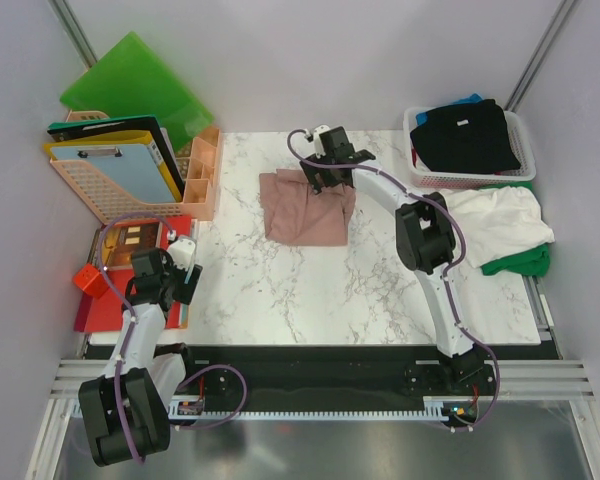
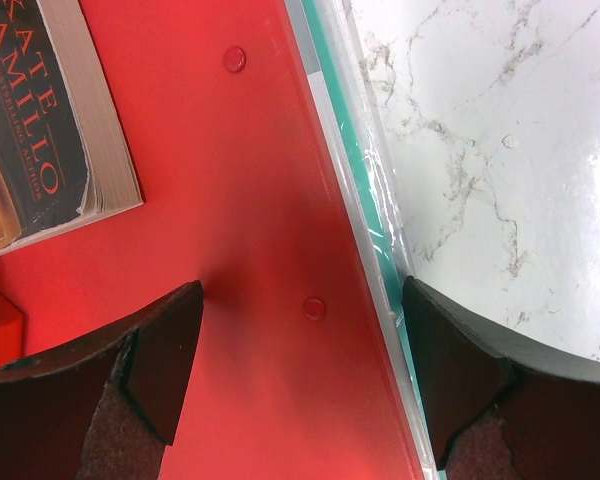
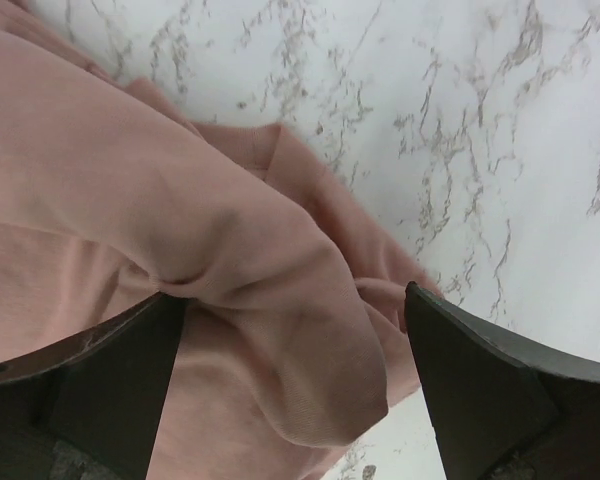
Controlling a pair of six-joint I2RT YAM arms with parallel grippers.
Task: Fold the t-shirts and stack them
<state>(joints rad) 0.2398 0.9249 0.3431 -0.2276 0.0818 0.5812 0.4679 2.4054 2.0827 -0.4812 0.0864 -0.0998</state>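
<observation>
- From the top: a folded dusty pink cloth t-shirt (image 1: 305, 210) at the far middle of the white marble-patterned tabletop (image 1: 280, 300). Right gripper (image 1: 318, 180) over its far edge, fingers spread.
- Same view, right side: a white plastic basket (image 1: 526, 155) holding a black cloth t-shirt (image 1: 465, 135), with a bit of blue cloth (image 1: 467, 100) showing behind it. Just in front of the basket, a crumpled white cloth t-shirt (image 1: 495, 220) lying over a green cloth t-shirt (image 1: 520, 262).
- Same view, left side: left gripper (image 1: 188, 278) above the left edge of the tabletop, well apart from every shirt, beside a flat red plastic folder (image 1: 100, 315). Further back, a peach plastic rack (image 1: 205, 170) with clipboards and a leaning green plastic folder (image 1: 135, 80).
- From the left wrist: jaws wide apart, nothing between them. Below, the red plastic folder (image 2: 230, 200) with a paperback book (image 2: 40, 120) on it at upper left. At right, the tabletop (image 2: 500, 150), with a clear and teal sheet edge (image 2: 380, 250) running along the folder's side.
- From the right wrist: jaws at full spread, with a rounded fold of the dusty pink cloth t-shirt (image 3: 180, 230) between the fingers (image 3: 110, 380), not pinched. Hard to tell whether either pad touches the cloth. Bare tabletop (image 3: 500, 130) at upper right.
</observation>
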